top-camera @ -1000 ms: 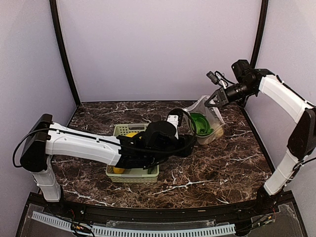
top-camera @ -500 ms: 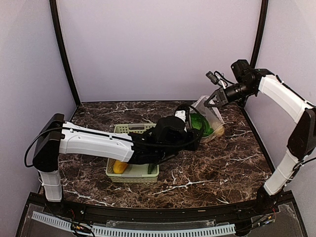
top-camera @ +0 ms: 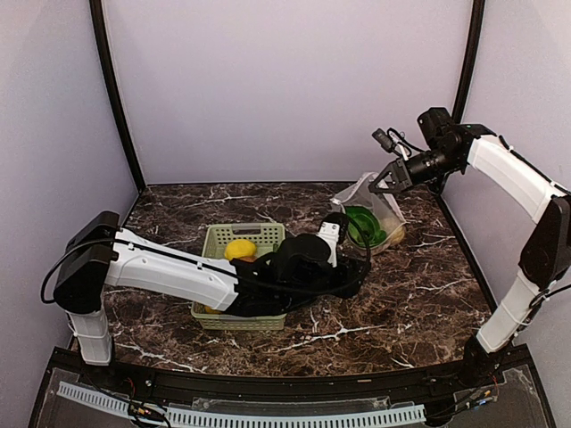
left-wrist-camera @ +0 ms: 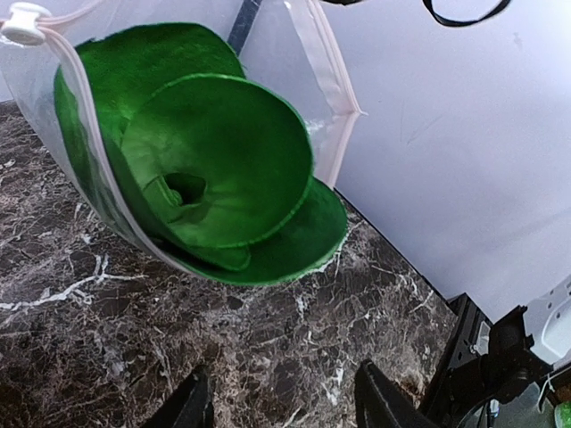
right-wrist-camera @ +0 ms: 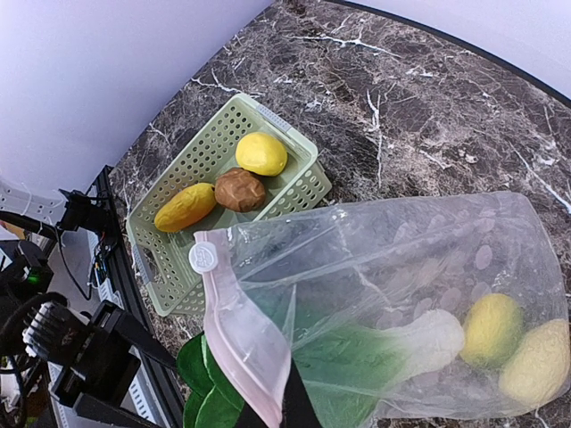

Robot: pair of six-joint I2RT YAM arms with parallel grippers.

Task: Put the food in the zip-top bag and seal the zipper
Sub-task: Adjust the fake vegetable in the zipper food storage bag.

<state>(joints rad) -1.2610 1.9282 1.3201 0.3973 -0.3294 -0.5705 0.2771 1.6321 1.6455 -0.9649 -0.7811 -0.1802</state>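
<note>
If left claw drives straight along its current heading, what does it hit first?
Probably the bok choy leaves poking out of the bag mouth, straight ahead of the left claw. Depth unclear: the table could come first.

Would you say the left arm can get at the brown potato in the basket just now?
Probably yes: the potato lies uncovered in the open-topped basket, and the left tool is open and empty.

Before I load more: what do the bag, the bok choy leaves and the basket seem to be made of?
The zip-top bag looks like thin clear plastic film: glossy, crinkled, see-through. The bok choy leaves look matte and slightly fuzzy, in thin curled sheets, probably felt or soft foam. The basket seems rigid moulded plastic: pale green, regular perforated lattice.
</note>
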